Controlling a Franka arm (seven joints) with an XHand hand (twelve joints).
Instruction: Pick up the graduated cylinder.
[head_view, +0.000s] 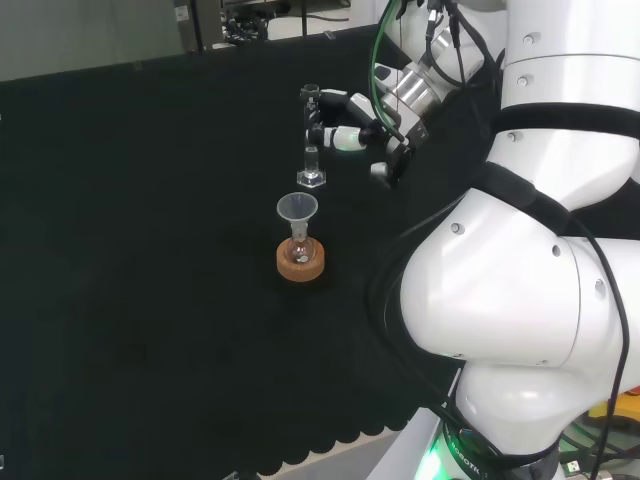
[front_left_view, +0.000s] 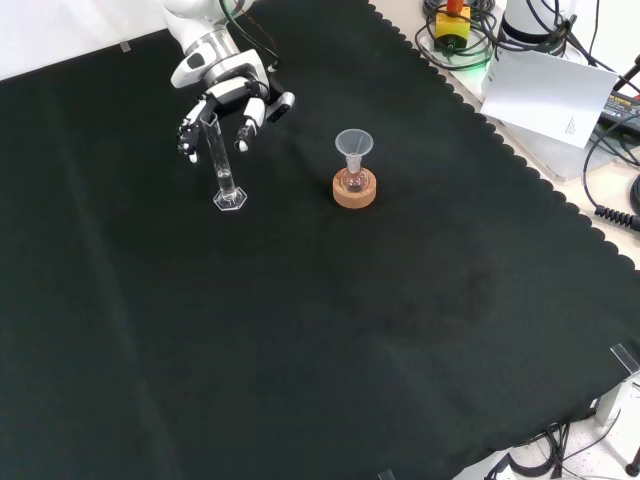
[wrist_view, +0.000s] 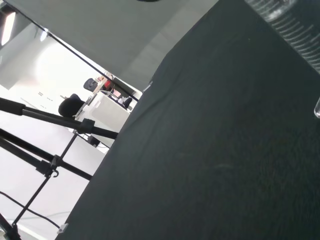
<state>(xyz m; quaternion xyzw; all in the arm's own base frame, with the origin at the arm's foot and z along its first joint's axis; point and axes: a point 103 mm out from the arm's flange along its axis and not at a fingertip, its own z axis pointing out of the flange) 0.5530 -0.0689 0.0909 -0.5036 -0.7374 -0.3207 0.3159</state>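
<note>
The graduated cylinder (head_view: 311, 152) is a thin clear tube on a hexagonal foot, standing upright on the black cloth (head_view: 150, 250). In the front view the cylinder (front_left_view: 222, 165) rises in front of the hand (front_left_view: 228, 98), whose fingers hang down relaxed and spread just behind its upper part. In the head view the hand (head_view: 348, 128) reaches in from the right, fingertips beside the cylinder's top. I cannot tell whether a finger touches the glass. The wrist view shows a blurred, ribbed piece of the cylinder (wrist_view: 292, 27) close by.
A small flask with a clear funnel (head_view: 297, 210) in its neck sits in a cork ring (head_view: 300, 262), nearer than the cylinder in the head view. In the front view the funnel (front_left_view: 353, 145) and cork ring (front_left_view: 355, 190) stand right of the cylinder. Paper and cables lie beyond the cloth's scalloped edge (front_left_view: 520, 150).
</note>
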